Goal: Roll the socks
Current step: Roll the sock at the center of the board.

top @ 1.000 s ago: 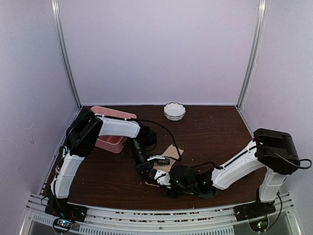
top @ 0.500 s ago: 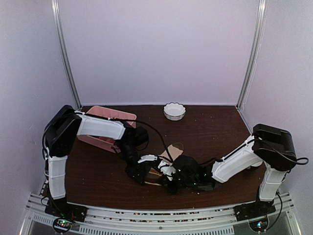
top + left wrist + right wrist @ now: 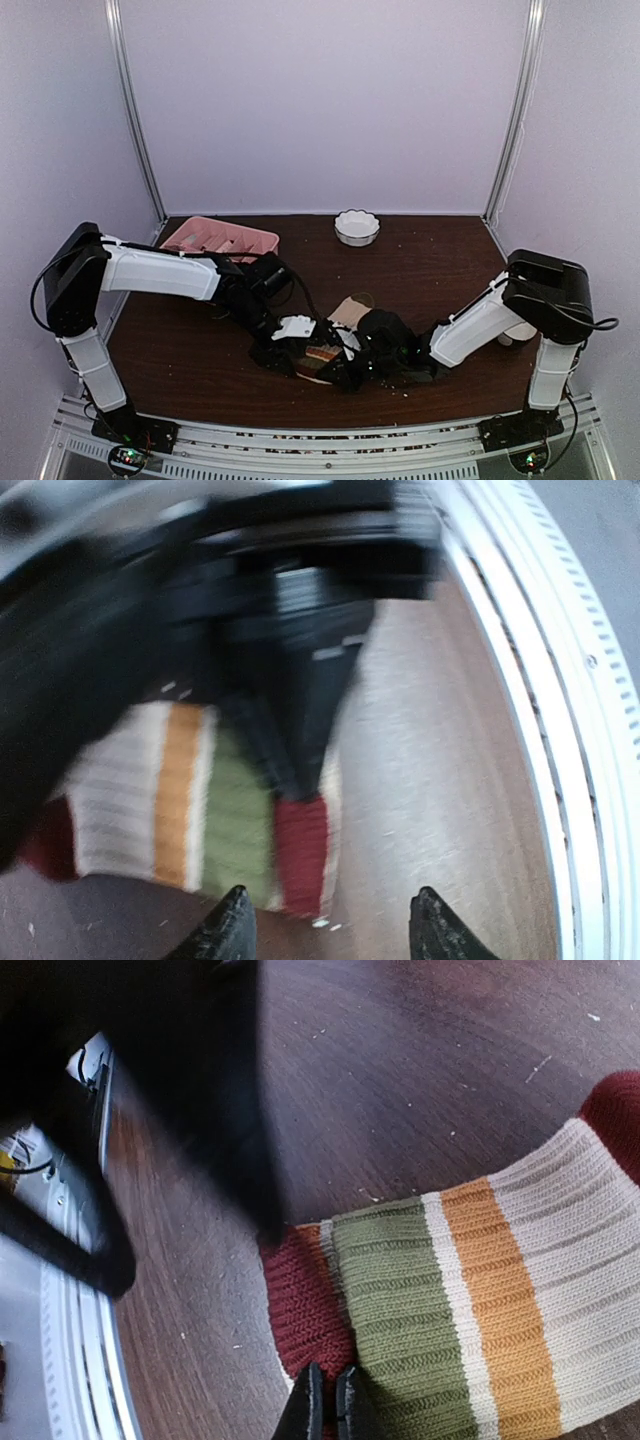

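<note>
On the grainy wooden table [image 3: 400,1060], a ribbed striped sock [image 3: 450,1300]

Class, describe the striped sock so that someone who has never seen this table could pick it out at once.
Start at the dark wooden table and look to the middle of its near edge. There lies the striped sock, its plain tan foot pointing away from that edge. Only it has a cream ribbed cuff banded dark red, green and orange.
</note>
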Robot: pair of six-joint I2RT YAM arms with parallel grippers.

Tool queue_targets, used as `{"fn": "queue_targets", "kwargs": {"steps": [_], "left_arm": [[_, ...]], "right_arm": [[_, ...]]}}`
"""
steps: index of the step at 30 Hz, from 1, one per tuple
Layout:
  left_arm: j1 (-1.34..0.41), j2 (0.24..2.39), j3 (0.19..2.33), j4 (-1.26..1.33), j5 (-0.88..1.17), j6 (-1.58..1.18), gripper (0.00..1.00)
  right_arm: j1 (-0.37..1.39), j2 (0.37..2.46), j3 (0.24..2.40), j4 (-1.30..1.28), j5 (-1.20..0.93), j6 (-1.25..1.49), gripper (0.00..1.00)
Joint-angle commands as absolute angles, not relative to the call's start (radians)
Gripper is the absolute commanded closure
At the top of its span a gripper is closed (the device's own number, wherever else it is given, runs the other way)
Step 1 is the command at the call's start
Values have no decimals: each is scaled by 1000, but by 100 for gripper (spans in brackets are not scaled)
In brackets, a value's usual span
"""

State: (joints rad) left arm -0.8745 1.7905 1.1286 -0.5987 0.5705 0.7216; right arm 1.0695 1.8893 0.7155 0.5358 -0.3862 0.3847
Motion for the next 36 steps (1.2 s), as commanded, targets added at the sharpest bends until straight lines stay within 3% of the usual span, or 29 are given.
{"fn": "queue_targets", "kwargs": {"steps": [1,10,21,29,36], "left_arm": [[-938,1745,1071,-528,523,828,48],[-968,1665,912,-225,333,810,50],[-997,1740,946,-238,293,847,52],[-997,1776,958,-266,267,869,61],[-994,1852,1024,-314,241,850,76]], "right_arm": [[1027,1989,664,328,-357,489,100],[982,2039,598,414,-421,600,100],[966,2077,593,442,-473,636,100],[956,2090,588,463,-490,648,100],[957,2062,576,493,-492,650,100]]}}
